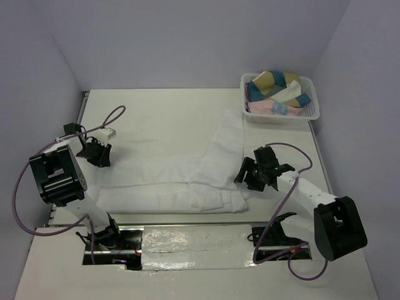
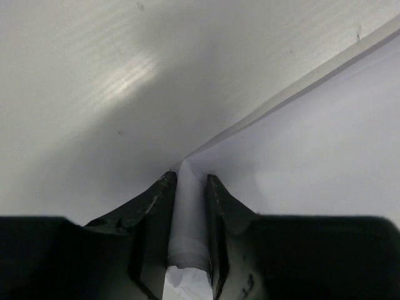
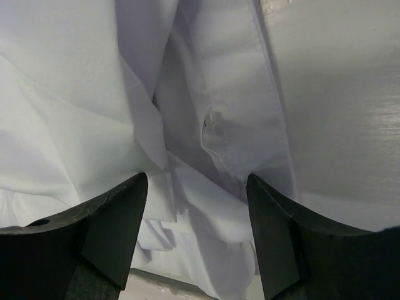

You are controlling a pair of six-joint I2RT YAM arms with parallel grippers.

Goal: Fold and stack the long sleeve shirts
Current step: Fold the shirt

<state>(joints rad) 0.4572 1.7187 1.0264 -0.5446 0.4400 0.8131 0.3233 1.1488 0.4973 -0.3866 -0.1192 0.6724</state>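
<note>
Your left gripper (image 1: 95, 153) sits at the left end of the long sleeve shirt (image 1: 187, 181), low over the table (image 1: 156, 112). In the left wrist view its fingers (image 2: 159, 200) stand close together w/ a narrow fold of the white cloth (image 2: 190, 219) filling the gap between them, so the left gripper (image 2: 190, 178) is pinching the shirt's edge. Past the tips, the shirt (image 2: 312, 156) lies flat to the right and bare table (image 2: 94, 75) shows to the left.

Your right gripper (image 1: 262, 170) is over the right side of the shirt, near where the body bends up toward the far right corner. Its fingers (image 3: 119, 219) are spread wide in the right wrist view – the right gripper (image 3: 197, 181) has rumpled cloth (image 3: 75, 94) under and between the tips, but nothing is clamped. A stitched band (image 3: 231, 75) of the shirt runs away from the gripper, w/ table surface (image 3: 337, 94) beside it on the right.

The shirt itself is stretched across the middle of the table – a long strip from the left gripper toward the right, then a wider part angling up toward the basket.

The white plastic lattice basket (image 1: 294, 115) stands at the far right corner, apart from the shirt, holding folded cloths (image 1: 275, 87) in teal, tan, white & pink
</note>
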